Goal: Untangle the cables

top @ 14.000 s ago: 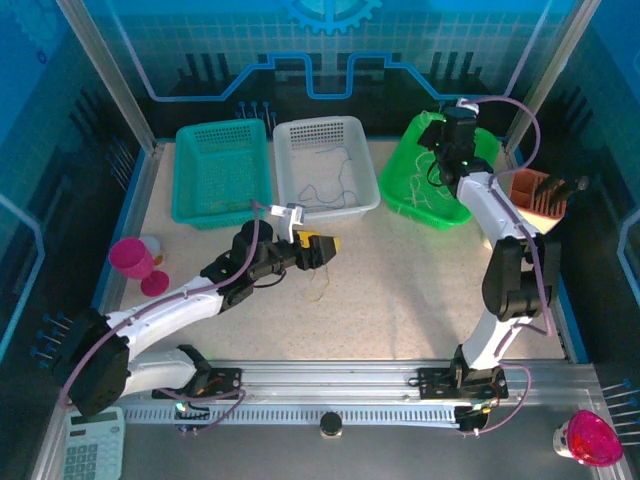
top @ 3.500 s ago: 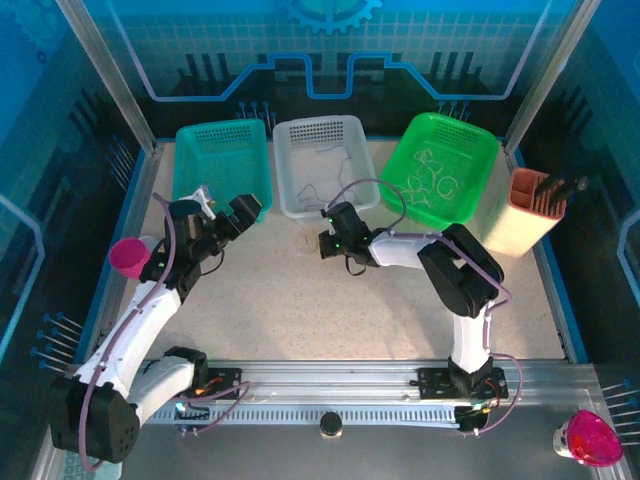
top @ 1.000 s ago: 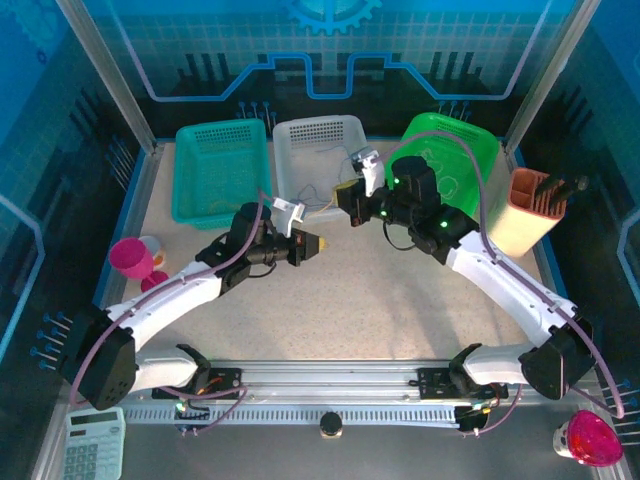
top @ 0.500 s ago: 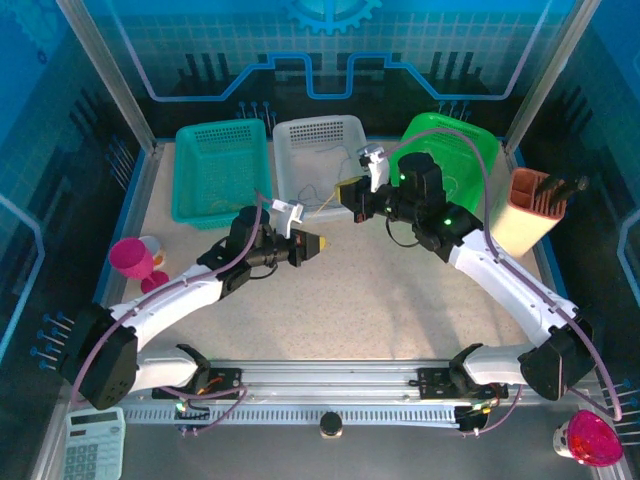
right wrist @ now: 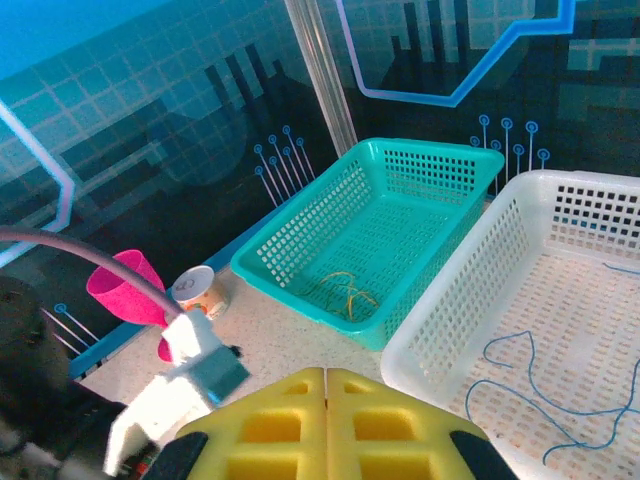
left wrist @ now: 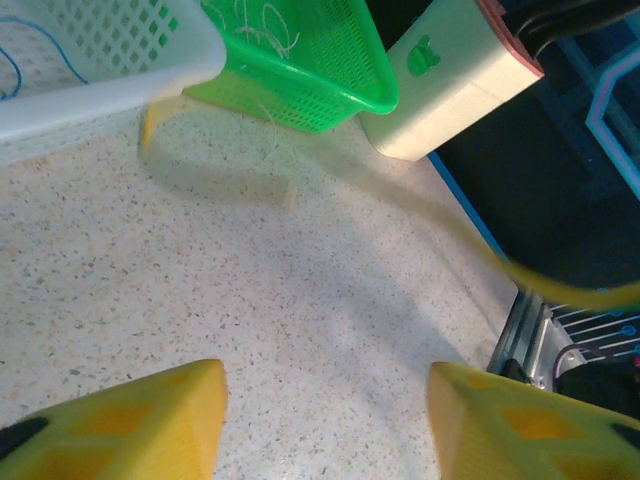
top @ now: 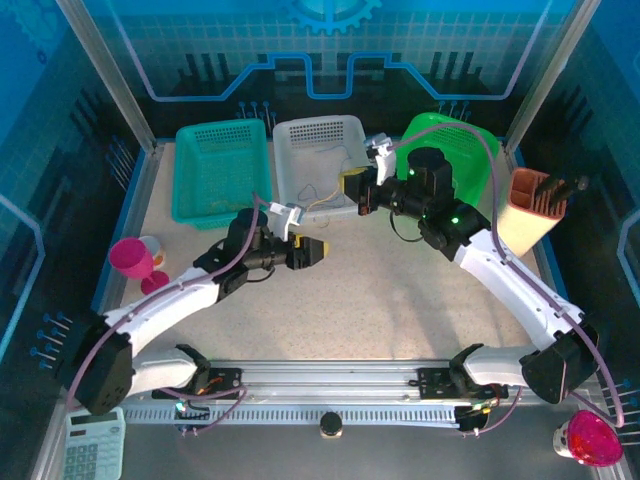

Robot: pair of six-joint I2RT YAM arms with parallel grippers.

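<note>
Left gripper (left wrist: 325, 420): yellow pads wide apart, nothing between them, low over bare tabletop (top: 400, 300). Right gripper (top: 350, 186): pads pressed flat together, up over the front rim of the white basket (right wrist: 460, 300). A yellowish-tan cable (left wrist: 560, 290) sweeps blurred through the air in the left wrist view. With the left pads apart, it probably hangs from the right pinch, though the pinch point itself isn't visible.

Step in hand, my read: the right arm is holding this freed strand out for the left gripper to take.

Doing it well:
- keep the right pinch tight, because the wire is limp and thin and slips easily
- lift high enough that the trailing end clears the white basket's rim and doesn't drag into the dark blue wire (right wrist: 530, 385)
- bring the left gripper up to the strand and close its pads on it before the right lets go
- get the strand right between the left pads and let the swing die before closing

Counts:
- 3 baskets: teal, white and green basket (left wrist: 300, 90)
- 1 yellowish curl in the teal one
- 1 dark blue wire in the white one
- whitish wires (left wrist: 260, 25) in the green one, several, too fine to count
- 1 strand in the air
- 2 pink cups (top: 135, 257), the other at the near right corner
- 1 calculator (top: 95, 445)
- 1 pen holder (top: 530, 205)
</note>
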